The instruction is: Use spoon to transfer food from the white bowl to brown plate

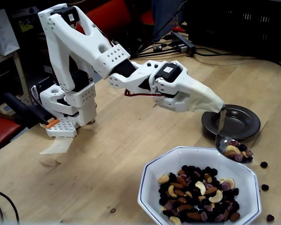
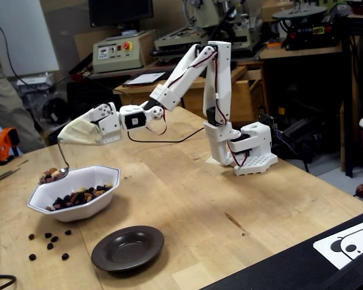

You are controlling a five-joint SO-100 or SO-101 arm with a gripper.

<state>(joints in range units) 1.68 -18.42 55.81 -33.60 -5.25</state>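
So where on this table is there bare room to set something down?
Bare wood lies between the arm's base, the white bowl and the brown plate. It is crowded around the bowl's far side: spilled raisins dot the table, and the loaded spoon hangs there.
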